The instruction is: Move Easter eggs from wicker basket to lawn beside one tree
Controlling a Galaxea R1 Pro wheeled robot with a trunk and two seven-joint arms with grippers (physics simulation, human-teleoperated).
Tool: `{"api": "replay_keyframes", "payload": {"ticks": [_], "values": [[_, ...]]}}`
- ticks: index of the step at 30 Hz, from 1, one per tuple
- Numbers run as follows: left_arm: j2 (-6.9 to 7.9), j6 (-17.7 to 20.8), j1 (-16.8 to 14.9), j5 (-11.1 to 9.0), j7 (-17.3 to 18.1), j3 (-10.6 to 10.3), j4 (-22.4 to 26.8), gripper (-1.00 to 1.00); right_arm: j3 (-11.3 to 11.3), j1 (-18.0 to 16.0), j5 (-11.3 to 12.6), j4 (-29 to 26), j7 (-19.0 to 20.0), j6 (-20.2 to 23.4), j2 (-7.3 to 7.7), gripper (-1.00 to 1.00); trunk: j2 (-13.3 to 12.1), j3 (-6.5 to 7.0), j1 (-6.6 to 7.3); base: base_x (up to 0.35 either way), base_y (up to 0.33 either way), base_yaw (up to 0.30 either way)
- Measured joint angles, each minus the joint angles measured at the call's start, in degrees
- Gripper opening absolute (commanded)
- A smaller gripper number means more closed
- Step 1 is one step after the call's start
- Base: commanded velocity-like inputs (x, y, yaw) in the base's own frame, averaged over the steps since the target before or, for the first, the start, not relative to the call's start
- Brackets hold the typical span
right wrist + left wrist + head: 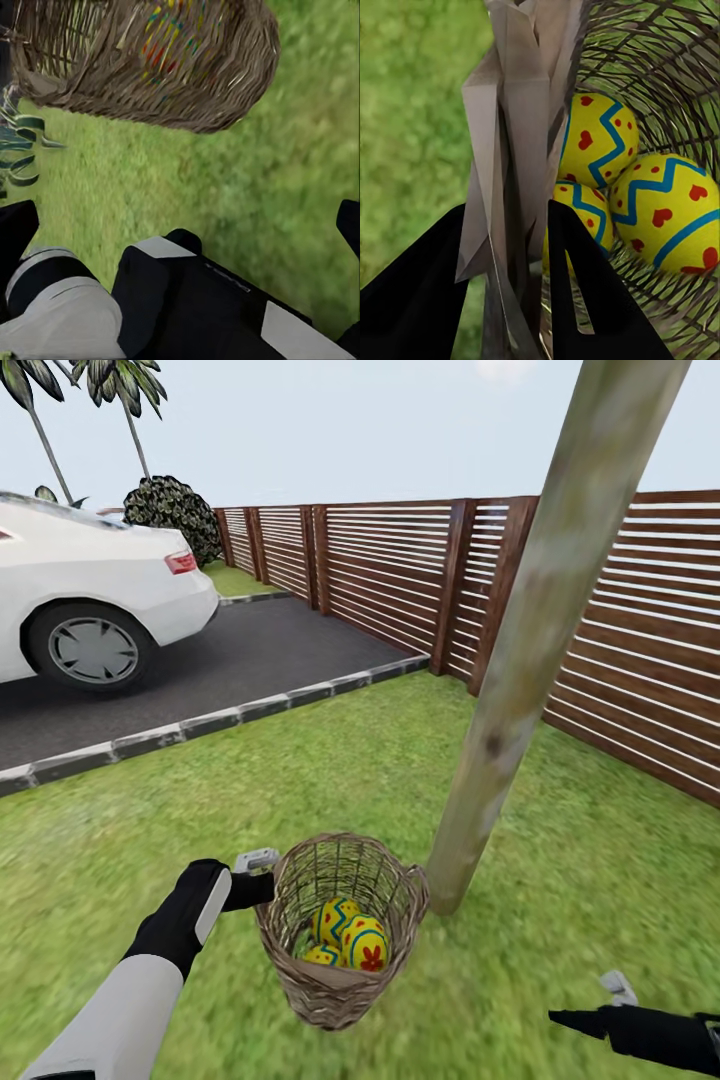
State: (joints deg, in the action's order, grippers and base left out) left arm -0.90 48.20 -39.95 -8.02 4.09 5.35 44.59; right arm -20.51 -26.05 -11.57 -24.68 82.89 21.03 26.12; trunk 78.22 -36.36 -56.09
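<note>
Left pincer (262, 863) is clamped on the brown woven-twig wicker basket's (340, 990) rim, carrying it; three yellow zigzag-painted eggs (350, 938) sit inside, beside the pale mottled tree trunk (500, 740). Right pincer (618, 988), spread empty, is nearer.

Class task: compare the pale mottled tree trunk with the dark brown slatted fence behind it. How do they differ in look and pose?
The pale grey-green mottled tree trunk is one smooth round pole; the dark brown slatted wooden fence is many flat horizontal boards between posts. The trunk leans; the fence posts stand upright. The trunk rises out of the head view's top; the fence ends lower. Both stand at the mottled green lawn.
</note>
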Motion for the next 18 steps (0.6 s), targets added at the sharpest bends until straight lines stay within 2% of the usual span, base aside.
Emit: {"api": "replay_keyframes", "payload": {"ticks": [2, 3, 4, 6, 9, 14, 18], "values": [[0.04, -0.02, 0.00, -0.23, -0.01, 0.00, 0.01, -1.00, -0.94, 0.00, 0.07, -0.05, 1.02, 1.14, 0.40, 1.00, 0.80, -0.36, -0.44, 0.000, 0.000, 0.000], [0.07, 0.00, 0.00, -0.23, -0.01, 0.00, 0.00, -1.00, -2.52, -0.14, 0.42, -0.10, 1.13, 2.33, 0.59, 1.00, 1.20, -0.54, -0.66, 0.000, 0.000, 0.000], [0.08, -0.01, 0.00, -0.11, 0.00, 0.00, 0.00, -1.00, -4.04, -0.21, 0.71, -0.50, 1.19, 4.13, 0.88, 1.00, 1.60, -0.72, -0.88, 0.000, 0.000, 0.000], [0.09, -0.01, 0.00, 0.01, 0.00, 0.00, 0.01, -1.00, -5.43, -0.25, 1.29, -2.97, 1.43, 8.25, 1.23, 1.00, 2.41, -1.08, -1.32, 0.000, 0.000, 0.000], [0.09, 0.00, 0.00, -0.20, -0.01, 0.00, 0.09, -1.00, -5.59, -0.23, 2.69, -4.00, 4.28, 10.54, 1.39, 1.00, 3.61, -1.62, -1.98, 0.000, 0.000, 0.000], [0.10, 0.00, 0.00, -0.11, 0.00, 0.00, 0.04, -1.00, -5.55, -0.25, 2.39, -3.36, 1.81, 10.53, 1.14, 1.00, 5.62, -2.52, -3.08, 0.000, 0.000, 0.000], [0.16, 0.00, 0.00, -0.01, 0.00, 0.00, 0.04, -1.00, -5.24, -0.25, 1.93, -2.78, 1.51, 9.99, 0.89, 1.00, 7.22, -3.23, -3.96, 0.000, 0.000, 0.000]]}}
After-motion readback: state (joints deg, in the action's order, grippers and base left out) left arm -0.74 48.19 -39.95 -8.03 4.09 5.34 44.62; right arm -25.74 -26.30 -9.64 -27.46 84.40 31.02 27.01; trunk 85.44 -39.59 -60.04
